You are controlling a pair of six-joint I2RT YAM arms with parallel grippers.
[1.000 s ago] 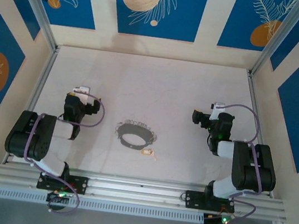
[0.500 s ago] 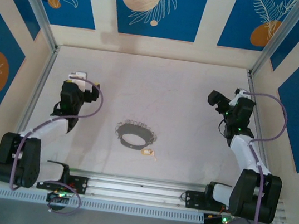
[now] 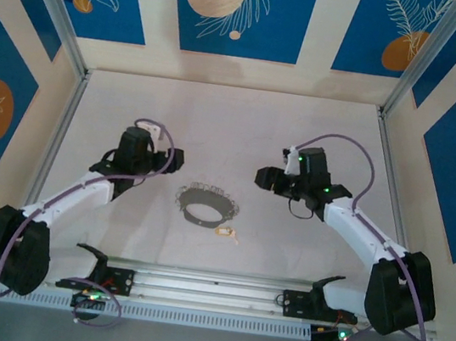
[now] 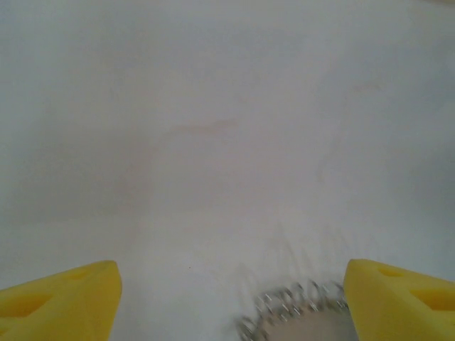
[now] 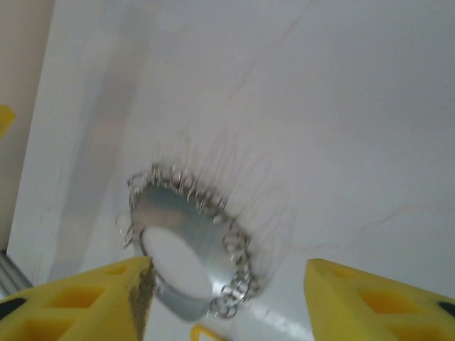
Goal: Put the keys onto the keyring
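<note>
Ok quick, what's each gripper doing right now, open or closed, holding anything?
Left gripper: open, holding nothing.
Right gripper: open, holding nothing.

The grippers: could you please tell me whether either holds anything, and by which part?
Nothing is held. The left gripper and the right gripper are both open, and the keyring and key lie untouched on the table.

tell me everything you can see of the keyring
The keyring is a thin dark-grey metal hoop, shiny in the right wrist view, fringed round its rim with many small silvery wire loops. It lies on the white table with its opening upward and bare table showing through its middle, centred left to right and toward the near edge. A small pale-yellow key lies just off its near right side; whether they touch is unclear.
</note>
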